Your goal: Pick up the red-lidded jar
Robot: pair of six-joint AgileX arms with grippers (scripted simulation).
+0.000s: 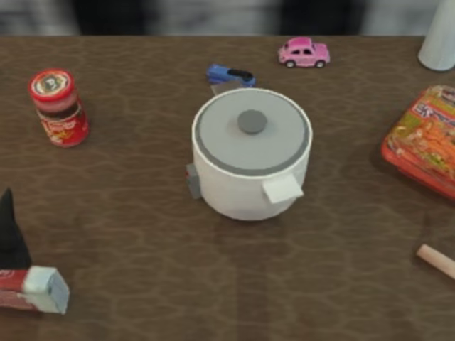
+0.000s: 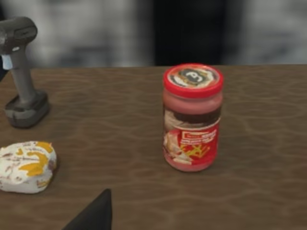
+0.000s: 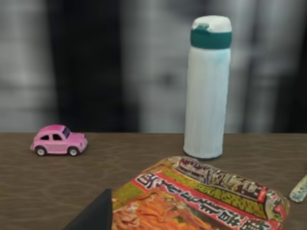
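The red-lidded jar [image 1: 58, 106] stands upright at the table's far left, with dark contents and a red label. It also shows whole in the left wrist view, the red-lidded jar [image 2: 193, 117], a good way ahead of the camera. My left gripper [image 1: 7, 227] sits at the left edge, nearer the front than the jar and apart from it. Only one dark finger [image 2: 96, 213] shows, off to one side, with nothing against it, so the gripper is open. My right gripper is outside the top view. One of its fingers [image 3: 96, 213] hangs over a printed packet [image 3: 201, 196], also open.
A big white pot with a grey lid [image 1: 252, 153] fills the middle. Behind it lie a blue toy [image 1: 230, 74] and a pink car [image 1: 304, 52]. The packet [image 1: 426, 138] and a white bottle [image 1: 439, 39] are at right, and a toothpaste box [image 1: 35, 288] at front left.
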